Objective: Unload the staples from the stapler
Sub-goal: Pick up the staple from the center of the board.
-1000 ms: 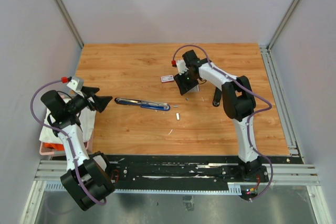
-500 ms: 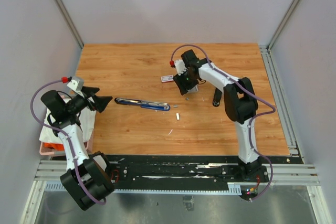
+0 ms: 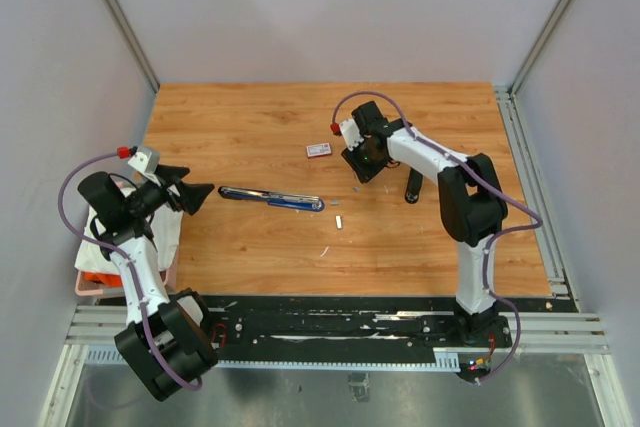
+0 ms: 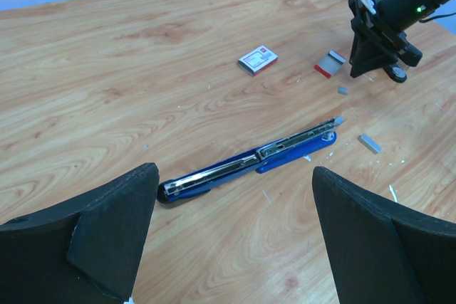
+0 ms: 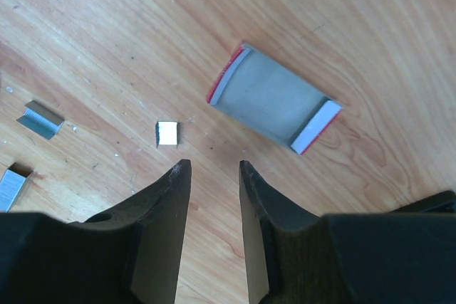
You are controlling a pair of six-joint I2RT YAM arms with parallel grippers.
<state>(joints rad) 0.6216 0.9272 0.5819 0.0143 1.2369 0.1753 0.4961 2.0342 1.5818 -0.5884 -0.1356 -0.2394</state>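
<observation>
The blue stapler [image 3: 270, 197] lies opened flat on the wooden table, its metal channel facing up; it also shows in the left wrist view [image 4: 253, 161]. Loose staples lie nearby: a strip [image 3: 339, 220] right of the stapler's tip, and in the right wrist view a small piece [image 5: 167, 133] and two strips [image 5: 40, 119]. My left gripper [image 4: 234, 172] is wide open and empty, hovering left of the stapler [image 3: 195, 192]. My right gripper [image 5: 214, 165] is narrowly open and empty, low over the table [image 3: 360, 172] just short of a grey tray.
A small red-and-white box [image 3: 319, 150] lies left of my right gripper. An empty grey tray with red-and-white ends [image 5: 274, 99] lies just ahead of the right fingers. A black oblong object [image 3: 412, 187] lies right of it. A pink basket [image 3: 92, 282] sits at the table's left edge.
My right gripper has shifted a little to the right, away from the red-and-white box. The left arm and the stapler have not moved.
</observation>
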